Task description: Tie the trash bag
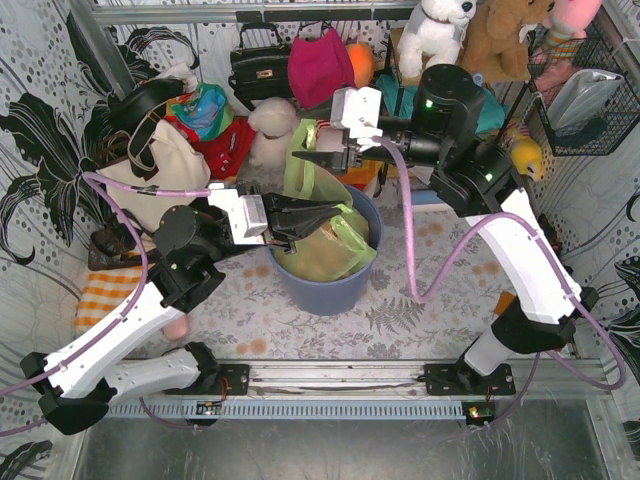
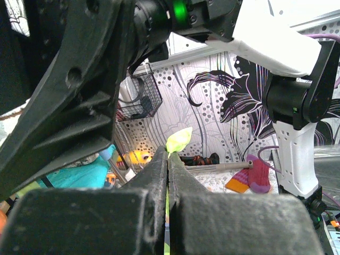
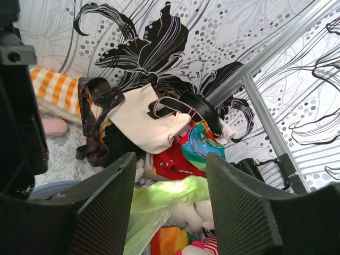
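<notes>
Trash bag [image 1: 340, 245] in bin [image 1: 330, 292], mouth untied. Left gripper [image 2: 168, 162] pinches one flap; right gripper [image 3: 171, 180] spread around other, raised flap — no knot yet; crossing, tying remain.

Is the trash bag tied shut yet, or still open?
Still open, untied: the trash bag has its green flaps apart above the bin, one pinched in the left end effector.

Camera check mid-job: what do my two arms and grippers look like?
Left arm and right arm: white shells, black joints, a lilac cable looping along each. Green lights glow on the right. Left gripper and right gripper: white bodies, black wedge fingers.
</notes>
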Tool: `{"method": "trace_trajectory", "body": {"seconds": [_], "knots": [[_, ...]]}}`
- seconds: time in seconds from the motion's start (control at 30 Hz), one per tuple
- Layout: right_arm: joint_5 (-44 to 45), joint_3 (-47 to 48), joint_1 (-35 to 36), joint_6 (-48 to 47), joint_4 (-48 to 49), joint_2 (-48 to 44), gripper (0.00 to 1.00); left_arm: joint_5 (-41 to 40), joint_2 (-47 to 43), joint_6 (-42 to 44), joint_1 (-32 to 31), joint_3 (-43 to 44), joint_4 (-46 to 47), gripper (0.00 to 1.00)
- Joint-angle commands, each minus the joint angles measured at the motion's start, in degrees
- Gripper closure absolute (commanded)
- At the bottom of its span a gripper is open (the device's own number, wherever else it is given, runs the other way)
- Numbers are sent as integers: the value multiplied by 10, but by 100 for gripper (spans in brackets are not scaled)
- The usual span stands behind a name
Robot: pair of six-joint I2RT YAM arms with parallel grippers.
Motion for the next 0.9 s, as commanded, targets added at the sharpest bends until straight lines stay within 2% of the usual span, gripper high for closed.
{"method": "trace_trajectory", "body": {"seconds": [0.0, 0.53, 0.87], "knots": [[4, 9, 3, 31, -8, -32, 46, 8, -1, -5, 1, 4, 28, 98], [47, 9, 2, 29, -33, -27, 51, 8, -3, -8, 1, 1, 31, 98], [22, 25, 2, 41, -31, -8, 69, 8, -3, -7, 1, 1, 31, 98]]}}
